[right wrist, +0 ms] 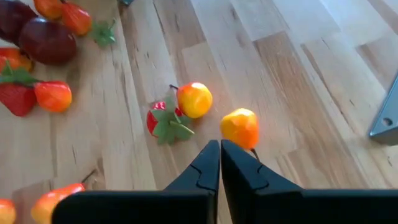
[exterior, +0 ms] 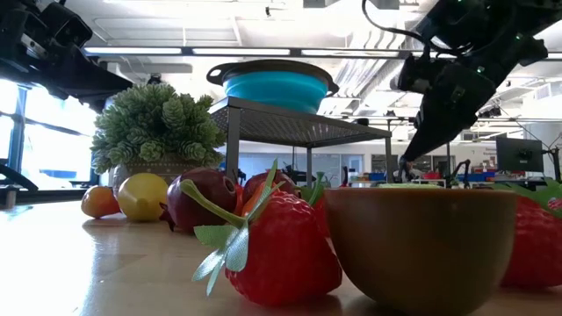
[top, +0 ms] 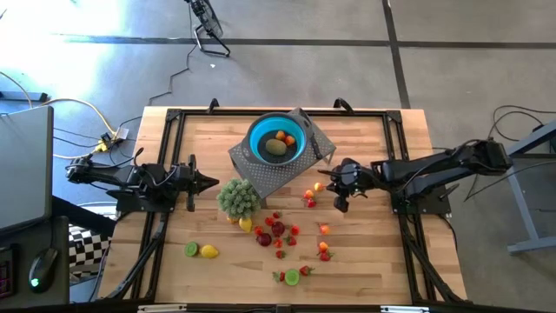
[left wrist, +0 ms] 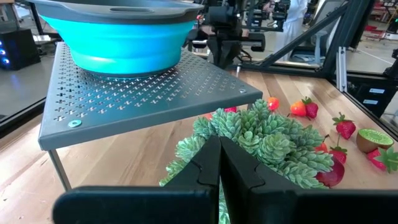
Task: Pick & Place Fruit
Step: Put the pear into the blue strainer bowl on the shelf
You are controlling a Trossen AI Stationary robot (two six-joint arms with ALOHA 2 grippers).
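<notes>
On the wooden counter (top: 365, 252) a blue bowl (top: 277, 137) sits on a grey perforated metal stand (top: 269, 174) near the far edge, and it already holds three pieces of fruit, a brownish-green one (top: 275, 147) and two orange ones (top: 284, 136). Just beside the stand's near-left corner stands a small potted green plant (top: 237, 196). Most of the fruit lies loose on the counter in front of the stand: a yellow lemon (top: 246, 224) by the plant, dark red pieces (top: 276, 229) and strawberries (top: 324, 255) in a scattered cluster, a lime-green half (top: 292, 277) near the front edge, and a lime piece (top: 191, 249) touching another yellow fruit (top: 209, 251) off to the left. The right end effector (top: 339, 193) hovers just right of the stand with its fingers pressed together and nothing between them; in its wrist view an orange fruit (right wrist: 240, 127) lies on the boards just beyond the fingertips, with an orange-yellow piece (right wrist: 194, 99) and a strawberry (right wrist: 163, 122) touching each other close by. The left end effector (top: 206, 182) waits at the left of the counter, pointing toward the plant, its fingers likewise closed and empty.
</notes>
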